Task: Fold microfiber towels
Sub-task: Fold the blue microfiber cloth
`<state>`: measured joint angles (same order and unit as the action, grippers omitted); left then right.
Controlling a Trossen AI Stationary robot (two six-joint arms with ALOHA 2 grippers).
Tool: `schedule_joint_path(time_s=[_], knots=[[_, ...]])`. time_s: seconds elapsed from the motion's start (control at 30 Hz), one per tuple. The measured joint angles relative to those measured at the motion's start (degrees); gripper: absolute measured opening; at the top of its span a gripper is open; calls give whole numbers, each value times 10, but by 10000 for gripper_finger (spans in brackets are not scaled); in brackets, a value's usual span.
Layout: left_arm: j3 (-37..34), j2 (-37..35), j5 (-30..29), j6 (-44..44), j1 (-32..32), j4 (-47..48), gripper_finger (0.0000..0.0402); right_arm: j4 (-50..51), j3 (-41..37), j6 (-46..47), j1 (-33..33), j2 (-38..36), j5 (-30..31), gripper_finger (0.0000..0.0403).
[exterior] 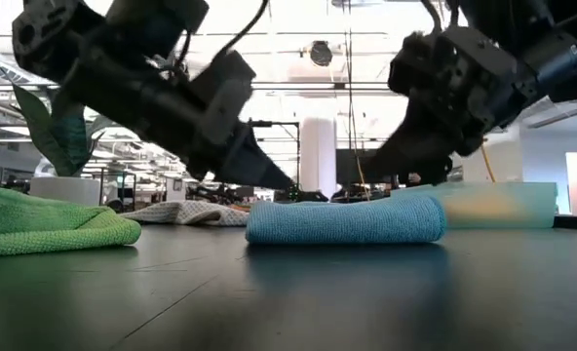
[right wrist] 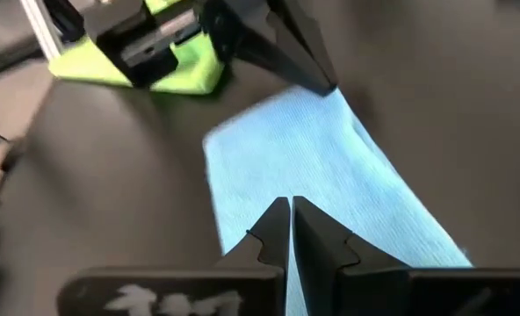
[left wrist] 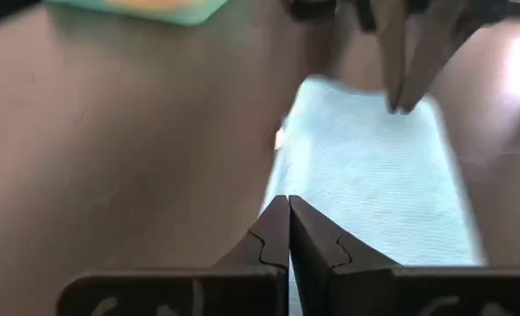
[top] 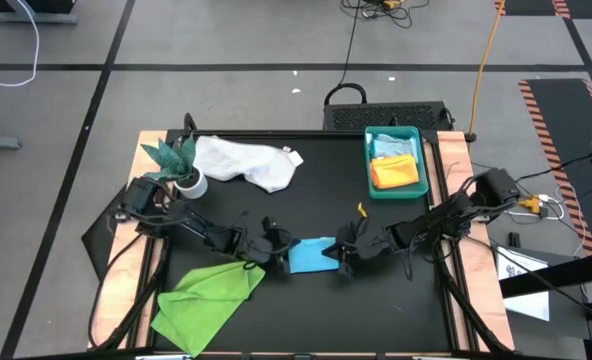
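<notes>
A turquoise-blue towel [top: 311, 255] lies folded into a flat strip on the black table, in the front middle. My left gripper [top: 279, 250] is shut at the strip's left end. My right gripper [top: 340, 257] is shut at its right end. Both slant down toward the strip from opposite sides. A lime green towel [top: 206, 293] lies crumpled at the front left. A white-grey towel [top: 246, 162] lies heaped at the back. A pale blue towel [top: 391, 146] and an orange towel [top: 396, 173] lie in the teal tray [top: 419, 160]. My left gripper has its shut fingertips [right wrist: 328, 86] on the top of the towel's left end [exterior: 269, 207], coming in slanting down from the table's left. The strip lies flat on the table. My right gripper has its shut fingertips [left wrist: 402, 104] at the towel's right end [left wrist: 418, 118], slanting down from the table's right. Whether they touch the cloth I cannot tell.
A small plant in a white pot [top: 181, 172] stands at the back left, close to my left arm. The table's raised wooden rails [top: 454, 200] run along its left and right sides. Bare black surface lies between the blue strip and the tray.
</notes>
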<state>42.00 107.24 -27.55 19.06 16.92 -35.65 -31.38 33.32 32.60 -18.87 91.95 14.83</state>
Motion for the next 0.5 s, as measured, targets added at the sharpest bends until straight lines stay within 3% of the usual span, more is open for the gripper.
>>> schedule_joint_path(time_s=[0.2, 0.37, 0.5], knots=[[0, 26, 37, 17, -15, 34, 12, -1, 0, -3, 0, 31, -2, 6], [0, 6, 40, 23, -11, 66, 4, 5, 0, -5, 0, 43, -73, 6], [-1, -11, 39, 21, -2, 75, 10, 18, 0, -19, -10, 34, -90, 6]])
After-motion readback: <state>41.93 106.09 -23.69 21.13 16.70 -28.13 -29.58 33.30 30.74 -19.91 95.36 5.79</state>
